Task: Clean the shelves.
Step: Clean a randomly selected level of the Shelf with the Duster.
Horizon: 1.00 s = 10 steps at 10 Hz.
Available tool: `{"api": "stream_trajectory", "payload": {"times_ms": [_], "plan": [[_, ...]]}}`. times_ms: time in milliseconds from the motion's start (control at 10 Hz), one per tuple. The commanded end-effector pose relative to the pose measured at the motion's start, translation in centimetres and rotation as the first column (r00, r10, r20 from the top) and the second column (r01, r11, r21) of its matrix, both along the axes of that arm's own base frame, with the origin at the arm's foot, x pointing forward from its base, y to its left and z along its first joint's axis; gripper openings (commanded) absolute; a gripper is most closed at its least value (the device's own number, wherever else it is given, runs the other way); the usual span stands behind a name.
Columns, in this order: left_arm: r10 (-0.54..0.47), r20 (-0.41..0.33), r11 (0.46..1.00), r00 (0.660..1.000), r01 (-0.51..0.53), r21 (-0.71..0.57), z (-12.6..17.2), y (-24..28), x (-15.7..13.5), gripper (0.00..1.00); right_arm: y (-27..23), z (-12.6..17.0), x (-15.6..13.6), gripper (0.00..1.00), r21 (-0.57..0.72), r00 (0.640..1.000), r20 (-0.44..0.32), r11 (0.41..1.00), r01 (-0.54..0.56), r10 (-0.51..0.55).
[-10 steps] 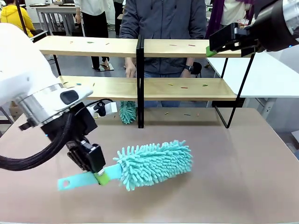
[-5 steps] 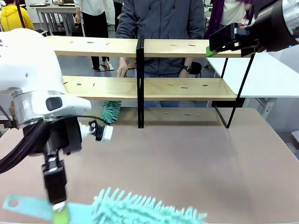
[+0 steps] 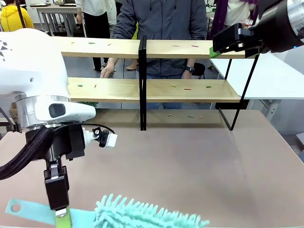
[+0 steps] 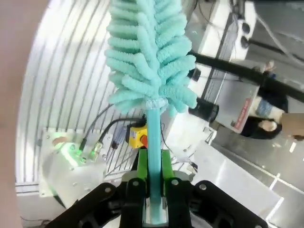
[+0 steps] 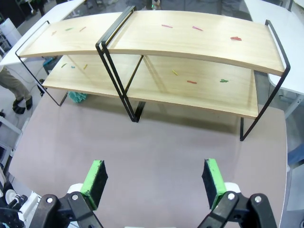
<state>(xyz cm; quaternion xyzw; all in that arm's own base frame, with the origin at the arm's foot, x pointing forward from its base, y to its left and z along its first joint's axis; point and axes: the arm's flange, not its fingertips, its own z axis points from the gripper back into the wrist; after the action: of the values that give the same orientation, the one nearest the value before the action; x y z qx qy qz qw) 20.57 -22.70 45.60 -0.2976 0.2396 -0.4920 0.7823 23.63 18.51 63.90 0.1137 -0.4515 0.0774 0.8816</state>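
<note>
The left gripper (image 3: pixel 61 217) points down at the near left edge of the table (image 3: pixel 204 161), its green pads pressed flat against the thin handle of a teal duster (image 3: pixel 142 217). In the front view the fluffy head is cut off by the bottom edge. The handle's free end, with a hole in it, sticks out to the left. The left wrist view shows the handle (image 4: pixel 153 142) pinched between both pads (image 4: pixel 141 167), with the head rising away from them.

The right gripper (image 3: pixel 221 45) hangs high at the far right, by the right end of the shelves' top board. Seen side-on there, its gap is hard to read. In its own wrist view the pads (image 5: pixel 95 183) stand wide apart with nothing between them.

The shelves (image 3: pixel 190 90) stand across the far half of the table, and the left arm hides their left end. Small coloured scraps (image 3: pixel 186 89) lie on both boards.

A second duster (image 5: pixel 76 97) peeks out under the lower board at the left, mostly hidden. A person's hand (image 3: pixel 108 70) reaches in behind the shelves there; whether it holds that duster cannot be told.
</note>
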Motion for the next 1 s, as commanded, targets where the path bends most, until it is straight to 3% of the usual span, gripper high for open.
{"api": "stream_trajectory", "payload": {"times_ms": [0, 100, 200, 300, 400, 500, 700, 800, 900], "plan": [[0.295, 0.120, 0.954, 0.948, -0.285, -0.090, 0.3, -1.5, 1.0, 0.13, 0.0, -0.1, 0.1, 1.00, 0.002, 1.000, 0.000, 1.000, 0.000, 0.000], [0.379, 0.182, 0.924, 0.907, -0.362, -0.121, -0.1, -3.4, 1.4, 0.13, 0.0, -0.1, 0.1, 1.00, 0.002, 1.000, 0.000, 1.000, 0.000, 0.000], [0.501, 0.254, 0.865, 0.827, -0.471, -0.174, -0.5, -4.5, 2.3, 0.13, 0.0, -0.1, 0.1, 1.00, 0.002, 1.000, 0.000, 1.000, 0.000, 0.000], [0.497, 0.249, 0.868, 0.831, -0.477, -0.141, -1.3, -5.4, 3.1, 0.13, 0.0, -0.1, 0.1, 1.00, 0.002, 1.000, 0.000, 1.000, 0.000, 0.000], [0.524, 0.286, 0.850, 0.802, -0.514, -0.118, -2.1, -6.2, 3.7, 0.13, 0.0, -0.1, 0.1, 1.00, 0.002, 1.000, 0.000, 1.000, 0.000, 0.000], [0.571, 0.345, 0.814, 0.745, -0.569, -0.118, -2.8, -7.3, 4.3, 0.13, 0.0, -0.1, 0.1, 1.00, 0.002, 1.000, 0.000, 1.000, 0.000, 0.000], [0.688, 0.463, 0.701, 0.558, -0.675, -0.228, -4.1, -9.1, 5.2, 0.13, 0.0, -0.1, 0.1, 1.00, 0.002, 1.000, 0.000, 1.000, 0.000, 0.000], [0.722, 0.485, 0.653, 0.494, -0.718, -0.241, -4.3, -9.4, 5.6, 0.13, 0.0, -0.1, 0.1, 1.00, 0.002, 1.000, 0.000, 1.000, 0.000, 0.000], [0.690, 0.418, 0.680, 0.591, -0.728, -0.094, -4.4, -8.7, 6.2, 0.13, 0.0, -0.1, 0.1, 1.00, 0.002, 1.000, 0.000, 1.000, 0.000, 0.000]]}}
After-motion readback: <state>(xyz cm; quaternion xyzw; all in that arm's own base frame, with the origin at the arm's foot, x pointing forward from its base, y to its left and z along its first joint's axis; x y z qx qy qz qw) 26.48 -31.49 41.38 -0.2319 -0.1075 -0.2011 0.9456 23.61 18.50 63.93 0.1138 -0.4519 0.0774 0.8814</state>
